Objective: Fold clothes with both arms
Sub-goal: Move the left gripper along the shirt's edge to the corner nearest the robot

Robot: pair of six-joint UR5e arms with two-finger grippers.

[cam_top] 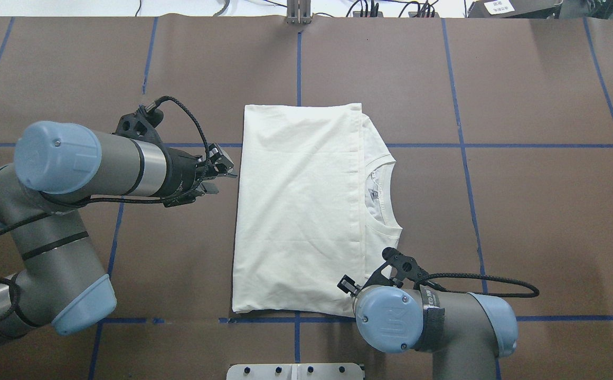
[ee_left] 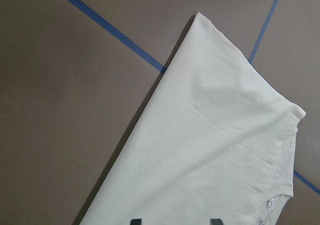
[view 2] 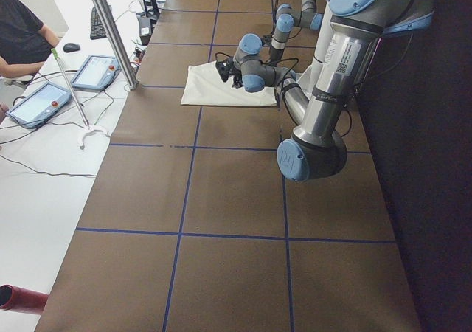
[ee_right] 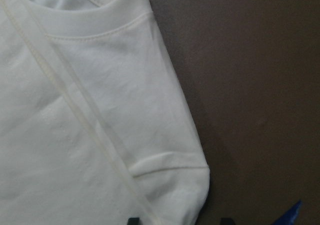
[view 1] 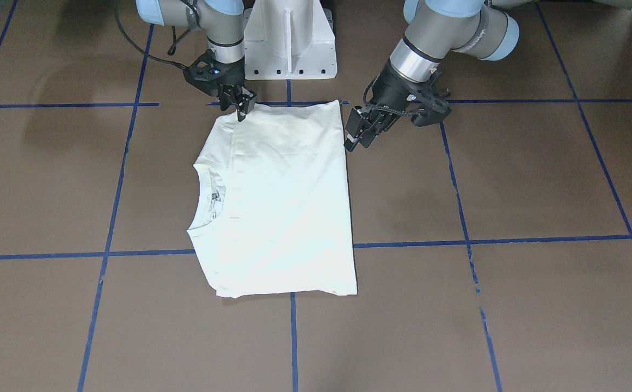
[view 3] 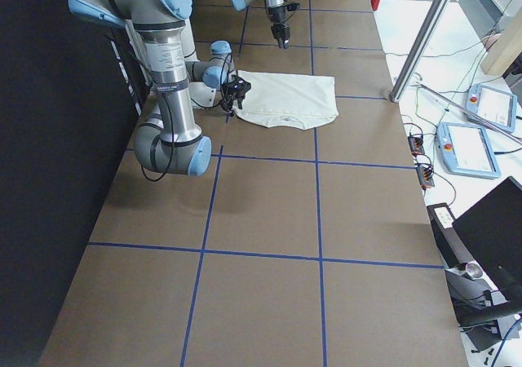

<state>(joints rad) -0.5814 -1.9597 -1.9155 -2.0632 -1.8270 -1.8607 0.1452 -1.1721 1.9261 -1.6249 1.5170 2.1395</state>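
The clothes, one cream-white T-shirt [cam_top: 301,211], lie folded into a flat rectangle at the table's middle, a small print showing inside the collar. The ribbed collar [view 1: 207,198] shows at one side. My left gripper [cam_top: 222,177] hovers open just off the shirt's folded edge, also seen in the front-facing view [view 1: 359,136]. Its wrist view shows the shirt [ee_left: 210,150] below, with nothing between the fingertips. My right gripper [view 1: 241,111] points down over the shoulder corner nearest the robot, open. Its wrist view looks on that corner [ee_right: 170,185]. In the overhead view the right arm [cam_top: 390,316] hides its gripper.
The white pedestal base [view 1: 288,43] stands at the robot's edge of the brown table [cam_top: 522,211], which is crossed by blue tape lines. Along the far side are a metal post [view 2: 110,29] and control tablets [view 3: 469,148].
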